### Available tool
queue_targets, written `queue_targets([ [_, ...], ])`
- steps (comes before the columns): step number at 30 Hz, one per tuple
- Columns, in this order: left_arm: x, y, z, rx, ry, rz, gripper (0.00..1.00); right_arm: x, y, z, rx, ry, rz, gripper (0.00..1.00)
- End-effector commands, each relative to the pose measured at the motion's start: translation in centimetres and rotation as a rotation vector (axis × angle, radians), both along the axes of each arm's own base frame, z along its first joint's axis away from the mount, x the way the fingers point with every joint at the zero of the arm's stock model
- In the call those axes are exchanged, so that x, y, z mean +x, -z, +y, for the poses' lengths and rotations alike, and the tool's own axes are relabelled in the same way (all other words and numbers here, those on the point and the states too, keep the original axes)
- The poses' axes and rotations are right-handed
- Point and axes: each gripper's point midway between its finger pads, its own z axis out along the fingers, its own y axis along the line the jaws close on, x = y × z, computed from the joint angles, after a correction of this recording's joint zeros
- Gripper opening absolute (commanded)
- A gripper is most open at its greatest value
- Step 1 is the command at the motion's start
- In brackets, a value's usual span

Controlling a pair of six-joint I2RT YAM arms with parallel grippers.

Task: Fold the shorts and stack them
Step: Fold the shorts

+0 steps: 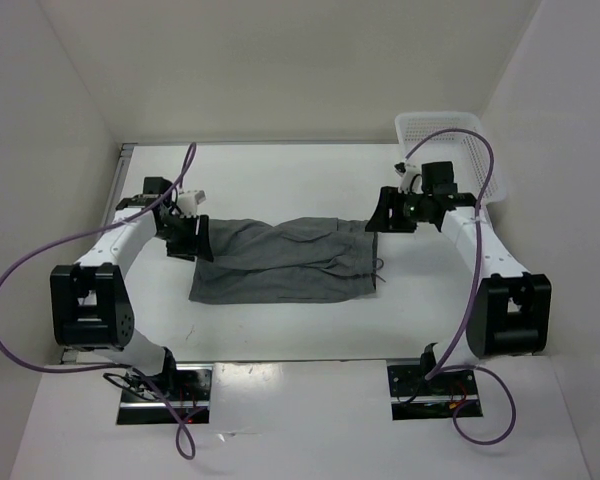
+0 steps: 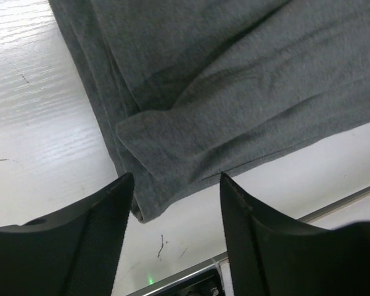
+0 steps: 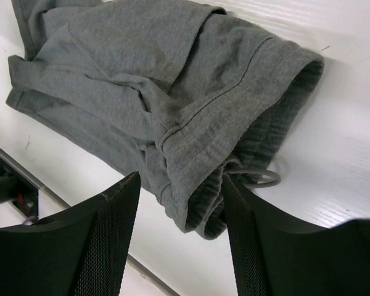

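Note:
The grey shorts [image 1: 285,260] lie folded lengthwise across the middle of the table, waistband to the right. My left gripper [image 1: 192,237] is open over their left back corner; in the left wrist view the front left leg-hem corner [image 2: 149,203] sits between my open fingers [image 2: 98,234], not gripped. My right gripper [image 1: 387,215] is open just beyond the right back corner. In the right wrist view the gathered waistband [image 3: 259,129] and a loop of drawstring [image 3: 262,179] lie between my open fingers [image 3: 253,240], untouched as far as I can tell.
A white mesh basket [image 1: 460,150] stands at the back right, just behind the right arm. White walls close in the table on three sides. A metal rail [image 2: 333,203] runs along the table's front edge.

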Motion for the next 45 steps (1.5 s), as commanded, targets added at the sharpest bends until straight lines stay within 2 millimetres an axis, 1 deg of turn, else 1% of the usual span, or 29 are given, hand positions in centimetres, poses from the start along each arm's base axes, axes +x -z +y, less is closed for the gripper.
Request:
queue_targets([
  [1, 1.5, -0.1, 0.0, -0.064, -0.008, -0.025, 0.67, 0.5, 0.7, 0.3, 0.048, 0.049, 0.038, 0.61],
  [3, 1.5, 0.6, 0.2, -0.077, -0.019, -0.001, 0.72, 0.3, 1.3, 0.3, 0.052, 0.057, 0.064, 0.61],
  [5, 1.4, 1.3, 0.5, -0.079, -0.029, 0.014, 0.74, 0.0, 2.4, 0.4, 0.058, 0.068, 0.090, 0.61],
  [7, 1.2, 1.9, 0.0, -0.109, -0.022, 0.043, 0.76, 0.1, 2.8, 0.5, 0.070, 0.086, 0.111, 0.61],
  [8, 1.1, 2.2, -0.4, -0.135, -0.015, 0.060, 0.78, -0.3, 3.7, 0.5, 0.068, 0.087, 0.136, 0.61],
  [14, 1.7, 2.5, -1.3, -0.197, 0.001, 0.074, 0.77, -0.2, 4.8, 1.0, 0.097, 0.064, 0.172, 0.61],
  [15, 1.7, 2.4, -1.5, -0.207, 0.004, 0.073, 0.73, -0.2, 5.2, 1.0, 0.096, 0.065, 0.183, 0.61],
  [18, 1.6, 3.1, -1.5, -0.210, 0.001, 0.098, 0.67, 0.3, 5.1, 1.0, 0.093, 0.058, 0.169, 0.61],
  [22, 2.5, 3.6, -1.5, -0.220, 0.002, 0.111, 0.55, -0.2, 5.4, 1.4, 0.117, 0.040, 0.190, 0.60],
  [23, 2.1, 3.8, -1.7, -0.231, 0.002, 0.133, 0.46, -0.2, 5.5, 1.7, 0.132, 0.029, 0.191, 0.59],
  [25, 2.8, 4.1, -1.8, -0.243, 0.002, 0.153, 0.34, -0.2, 5.3, 1.9, 0.146, 0.029, 0.199, 0.59],
  [26, 2.6, 4.3, -1.8, -0.246, -0.001, 0.181, 0.28, -0.3, 5.5, 2.0, 0.155, 0.024, 0.209, 0.59],
  [27, 2.7, 4.5, -1.8, -0.247, -0.002, 0.194, 0.16, -0.5, 5.2, 2.3, 0.174, 0.009, 0.211, 0.59],
  [29, 3.1, 4.6, -1.8, -0.248, -0.003, 0.204, 0.08, -0.7, 4.9, 2.7, 0.202, -0.002, 0.219, 0.59],
  [30, 3.4, 4.2, -1.7, -0.247, -0.002, 0.195, 0.04, -0.3, 4.4, 2.9, 0.216, 0.000, 0.209, 0.57],
  [31, 3.4, 4.2, -1.7, -0.247, -0.002, 0.195, 0.04, 0.0, 4.6, 2.9, 0.220, 0.005, 0.209, 0.55],
  [32, 3.8, 4.0, -1.7, -0.246, -0.001, 0.183, 0.03, 0.2, 4.6, 2.9, 0.224, 0.012, 0.218, 0.52],
  [34, 4.6, 3.5, -1.1, -0.211, -0.005, 0.153, 0.03, 0.8, 4.7, 3.0, 0.225, 0.011, 0.208, 0.40],
  [35, 5.0, 3.2, -0.9, -0.200, -0.006, 0.140, 0.02, 1.7, 4.4, 2.9, 0.219, 0.014, 0.183, 0.34],
  [36, 5.4, 2.9, -0.8, -0.191, -0.008, 0.131, 0.02, 2.3, 4.5, 2.9, 0.219, 0.013, 0.175, 0.21],
  [37, 7.0, 1.7, -0.3, -0.165, -0.008, 0.077, 0.02, 3.3, 4.2, 2.8, 0.207, 0.009, 0.139, 0.15],
  [38, 7.9, 0.7, 0.0, -0.149, -0.010, 0.050, 0.02, 5.1, 2.3, 2.8, 0.201, -0.009, 0.070, 0.10],
  [39, 9.2, 0.0, 0.4, -0.129, -0.013, 0.016, 0.02, 6.7, 2.0, 2.5, 0.172, -0.001, 0.029, 0.02],
  [40, 10.2, -0.9, 1.2, -0.108, -0.027, -0.009, 0.02, 8.0, 1.0, 2.3, 0.158, -0.007, -0.017, 0.00],
  [41, 12.6, -3.6, 2.1, -0.060, -0.038, -0.097, 0.02, 10.3, -2.1, 2.3, 0.132, -0.046, -0.133, 0.00],
  [42, 13.4, -4.9, 2.5, -0.038, -0.044, -0.132, 0.03, 11.2, -3.0, 2.2, 0.116, -0.067, -0.172, 0.00],
  [43, 14.2, -6.0, 2.8, -0.022, -0.048, -0.169, 0.03, 11.8, -4.5, 2.2, 0.106, -0.093, -0.222, 0.00],
  [44, 14.7, -8.2, 3.0, -0.006, -0.052, -0.229, 0.03, 12.2, -6.4, 2.3, 0.095, -0.124, -0.269, 0.00],
  [45, 14.9, -9.5, 3.3, 0.010, -0.059, -0.264, 0.04, 12.1, -6.7, 2.3, 0.066, -0.178, -0.314, 0.00],
])
